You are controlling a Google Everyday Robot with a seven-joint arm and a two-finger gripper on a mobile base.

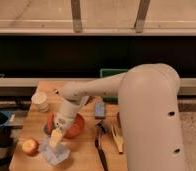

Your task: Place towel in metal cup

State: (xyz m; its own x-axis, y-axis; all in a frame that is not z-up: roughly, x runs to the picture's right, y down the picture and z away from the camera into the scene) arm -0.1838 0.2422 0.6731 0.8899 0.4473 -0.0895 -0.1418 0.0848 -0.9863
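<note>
While the tool (56, 140) hangs over the crumpled towel (56, 153) on the tabletop (83, 147), grip undiscernible, a shallow pinch could drop it.

Dim, soft blur; claw (54, 140) low

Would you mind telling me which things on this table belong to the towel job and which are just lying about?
For the job:
- towel, at the table's front left
- gripper, letting go of the towel
- metal cup: cannot be made out for sure

Lying about:
- apple, left of the towel
- red bowl
- pale cup
- blue packet
- utensils
</note>
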